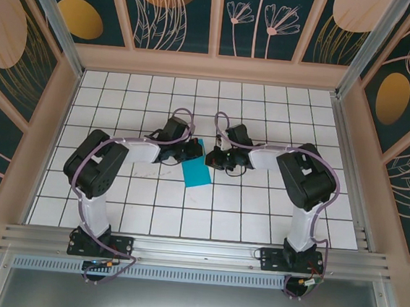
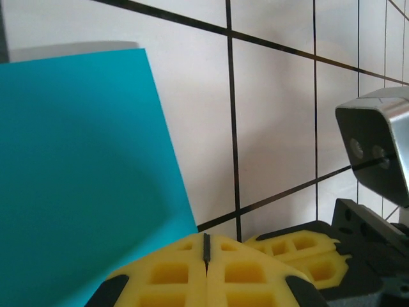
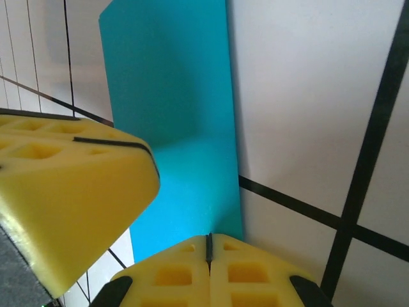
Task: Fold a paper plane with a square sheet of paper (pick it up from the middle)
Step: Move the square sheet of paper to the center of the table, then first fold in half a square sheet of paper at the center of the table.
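From above, the left arm (image 1: 98,169) reached in from the left side of the white gridded table (image 1: 149,210), elbow bent, with the left gripper (image 1: 189,152) low over the middle tiles. In its own wrist view the two yellow fingers (image 2: 166,278) were pressed flat together along a thin dark seam, and nothing could be seen between them. The blue sheet of paper (image 2: 83,179) lay just to the left of those fingers, partly raised off the tiles. Its right edge ran down to the fingertips, and I could not tell whether the corner was pinched or merely tucked beneath them.

In the top view the blue sheet of paper sat between the two grippers at the centre of the table. There it looked like a tilted oblong, with its upper end at the fingertips and its lower end free on the grid.

Right of it, the right gripper (image 1: 215,158) faced the left one, nearly tip to tip. Its yellow fingers were likewise closed on each other, seam to seam. The paper's lower edge passed out of sight behind them, so any hold on it could not be judged. The right arm (image 1: 304,185) bent back toward its base at the near right
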Tool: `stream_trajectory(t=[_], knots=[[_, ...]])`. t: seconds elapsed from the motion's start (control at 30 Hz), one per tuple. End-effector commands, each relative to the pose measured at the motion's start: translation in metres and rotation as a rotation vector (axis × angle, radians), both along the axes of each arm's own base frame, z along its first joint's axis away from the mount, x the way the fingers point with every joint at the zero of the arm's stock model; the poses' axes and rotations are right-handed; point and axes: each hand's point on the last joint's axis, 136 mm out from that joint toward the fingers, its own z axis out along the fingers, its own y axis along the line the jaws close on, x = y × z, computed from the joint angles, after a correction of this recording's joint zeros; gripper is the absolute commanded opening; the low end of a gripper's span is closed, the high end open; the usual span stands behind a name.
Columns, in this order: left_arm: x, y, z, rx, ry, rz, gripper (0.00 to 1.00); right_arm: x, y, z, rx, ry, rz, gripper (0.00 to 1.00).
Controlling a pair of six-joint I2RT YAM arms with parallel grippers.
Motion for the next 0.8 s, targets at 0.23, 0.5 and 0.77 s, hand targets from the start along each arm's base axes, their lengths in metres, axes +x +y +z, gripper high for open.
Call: stream_trajectory(t=[0.23, 0.5, 0.77], knots=[[0.003, -0.009, -0.009, -0.018, 0.012, -0.015, 0.00, 0.000, 0.004, -0.010, -0.024, 0.018, 0.009, 0.00], [0.001, -0.004, -0.025, 0.017, 0.037, -0.007, 0.00, -0.003, 0.002, -0.016, -0.060, 0.036, 0.013, 0.00], [-0.005, 0.008, -0.046, 0.085, 0.079, 0.012, 0.00, -0.015, -0.001, -0.015, -0.088, 0.054, 0.051, 0.00]])
